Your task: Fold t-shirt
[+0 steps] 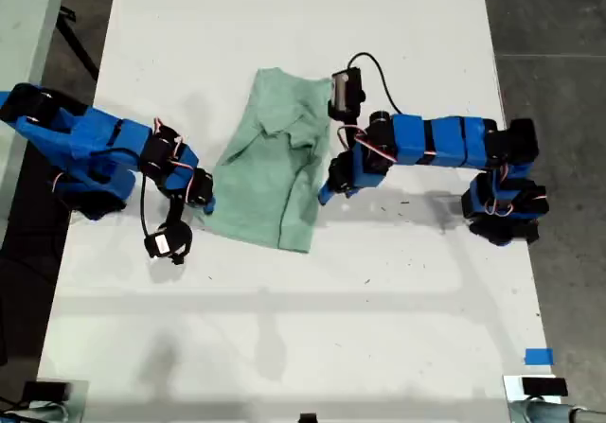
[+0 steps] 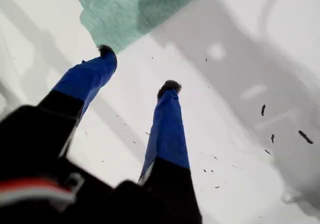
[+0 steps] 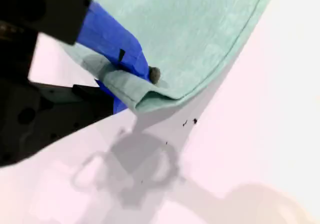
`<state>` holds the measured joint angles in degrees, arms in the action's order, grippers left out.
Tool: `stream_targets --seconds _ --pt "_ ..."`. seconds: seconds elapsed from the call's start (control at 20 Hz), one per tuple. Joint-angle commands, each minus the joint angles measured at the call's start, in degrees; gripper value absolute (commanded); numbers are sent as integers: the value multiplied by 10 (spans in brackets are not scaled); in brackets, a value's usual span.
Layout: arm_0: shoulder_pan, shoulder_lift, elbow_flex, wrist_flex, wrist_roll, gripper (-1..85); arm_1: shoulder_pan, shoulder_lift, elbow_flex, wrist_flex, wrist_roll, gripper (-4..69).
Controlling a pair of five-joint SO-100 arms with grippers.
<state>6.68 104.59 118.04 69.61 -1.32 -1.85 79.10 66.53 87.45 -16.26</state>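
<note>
The pale mint-green t-shirt (image 1: 270,167) lies partly folded in the middle of the white table, with a crease across its upper part. My first gripper (image 1: 329,194), on the arm at the exterior view's right, is open just off the shirt's edge. In the first wrist view one fingertip (image 2: 105,48) of my first gripper (image 2: 137,67) sits by a corner of the t-shirt (image 2: 135,8), and nothing is between the fingers. My second gripper (image 1: 206,203), on the arm at the exterior view's left, is shut on the shirt's near corner. In the second wrist view my second gripper (image 3: 142,88) holds the doubled hem of the t-shirt (image 3: 200,28) slightly off the table.
The white table (image 1: 284,328) runs well past the shirt toward the exterior view's bottom. A strip of blue tape (image 1: 538,356) sits near the exterior view's lower right corner. Dark floor borders the table on both sides. Small dark specks (image 2: 272,136) dot the surface.
</note>
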Motion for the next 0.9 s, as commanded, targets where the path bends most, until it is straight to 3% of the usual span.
stream_targets --seconds 0.0,0.2,0.3,0.4,0.65,0.85 --pt "13 -96 -134 -14 24 0 -6 54 -3 -11 -2 219" --pt "39 -359 -421 32 81 11 -9 69 11 -8 5 215" --pt "47 -431 -548 100 122 296 -11 76 20 -8 11 215" --pt "46 -409 -581 142 161 375 -12 83 34 -12 16 213" --pt "24 -229 -643 248 219 376 -4 90 42 -25 10 206" --pt "0 -139 -580 353 176 361 -5 112 54 -23 21 204"
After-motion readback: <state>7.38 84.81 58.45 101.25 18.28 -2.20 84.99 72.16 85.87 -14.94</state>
